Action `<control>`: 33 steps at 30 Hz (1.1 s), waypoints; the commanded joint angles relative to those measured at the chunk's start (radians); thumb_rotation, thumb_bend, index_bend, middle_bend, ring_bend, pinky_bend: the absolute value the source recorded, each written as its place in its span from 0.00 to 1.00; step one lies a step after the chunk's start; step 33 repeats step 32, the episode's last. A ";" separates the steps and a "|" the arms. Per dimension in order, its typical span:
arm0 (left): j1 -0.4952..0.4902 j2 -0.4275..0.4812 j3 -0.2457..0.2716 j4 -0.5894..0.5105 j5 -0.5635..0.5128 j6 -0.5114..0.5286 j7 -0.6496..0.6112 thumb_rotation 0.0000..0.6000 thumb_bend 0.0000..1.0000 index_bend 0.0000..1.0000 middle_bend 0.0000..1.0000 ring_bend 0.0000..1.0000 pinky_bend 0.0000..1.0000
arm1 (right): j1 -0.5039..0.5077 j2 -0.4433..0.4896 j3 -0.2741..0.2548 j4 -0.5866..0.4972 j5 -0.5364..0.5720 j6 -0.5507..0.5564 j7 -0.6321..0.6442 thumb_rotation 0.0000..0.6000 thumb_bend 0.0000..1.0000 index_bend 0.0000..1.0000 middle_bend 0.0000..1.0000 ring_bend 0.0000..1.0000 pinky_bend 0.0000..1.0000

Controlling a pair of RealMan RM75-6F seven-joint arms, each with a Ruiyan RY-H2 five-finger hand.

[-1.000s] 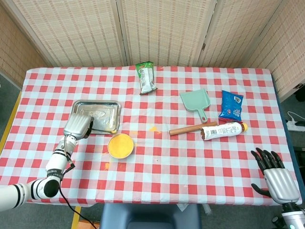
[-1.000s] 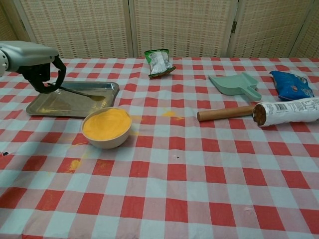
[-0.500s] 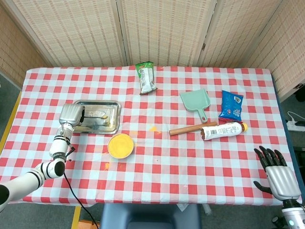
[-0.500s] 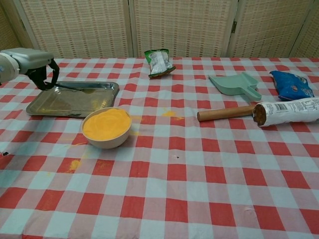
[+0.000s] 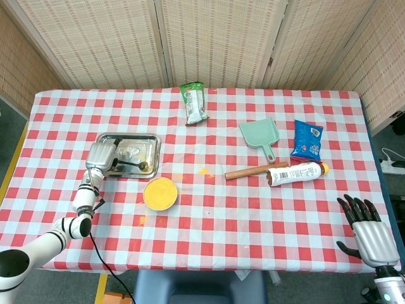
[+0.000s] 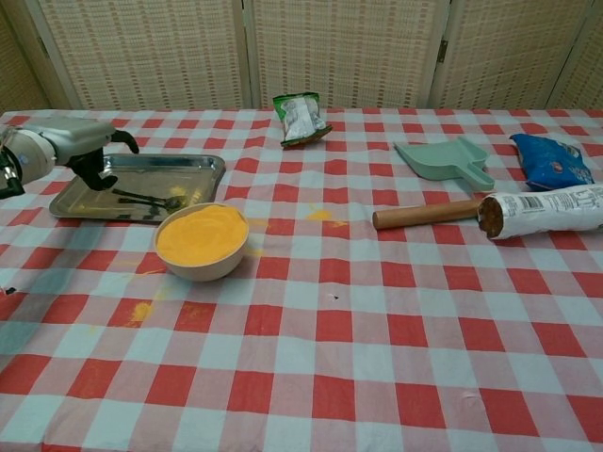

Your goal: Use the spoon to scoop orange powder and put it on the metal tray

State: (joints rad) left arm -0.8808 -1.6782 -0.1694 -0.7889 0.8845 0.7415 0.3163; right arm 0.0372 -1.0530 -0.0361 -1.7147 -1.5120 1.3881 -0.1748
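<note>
Spoon (image 6: 146, 199): lies flat in the metal tray (image 6: 203, 166) — long axis running left to right, bowl end toward the right, handle toward the left hand.
Left hand (image 6: 80, 143): over the tray's left edge, fingers apart, holding nothing — the spoon lies free below it.
Bowl of orange powder (image 6: 202, 240): just in front of the tray.
Right hand (image 5: 370, 237): at the table's near right corner, fingers spread, empty.

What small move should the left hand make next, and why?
Probably lift the left hand back off the metal tray. The spoon lies in the tray, the hand looks open beside it, and a little orange powder seems to sit there.
</note>
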 commanded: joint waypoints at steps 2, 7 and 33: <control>0.018 0.042 -0.025 -0.072 0.013 0.022 -0.024 1.00 0.46 0.00 1.00 1.00 1.00 | -0.003 0.004 -0.004 -0.003 -0.010 0.007 0.006 1.00 0.11 0.00 0.00 0.00 0.00; 0.071 0.164 -0.050 -0.302 0.033 0.091 -0.065 1.00 0.45 0.00 1.00 1.00 1.00 | -0.007 0.012 -0.012 -0.010 -0.035 0.020 0.018 1.00 0.11 0.00 0.00 0.00 0.00; 0.747 0.460 0.269 -0.787 0.633 0.872 -0.260 1.00 0.38 0.00 0.00 0.00 0.04 | -0.027 -0.031 -0.015 0.008 -0.102 0.077 -0.006 1.00 0.10 0.00 0.00 0.00 0.00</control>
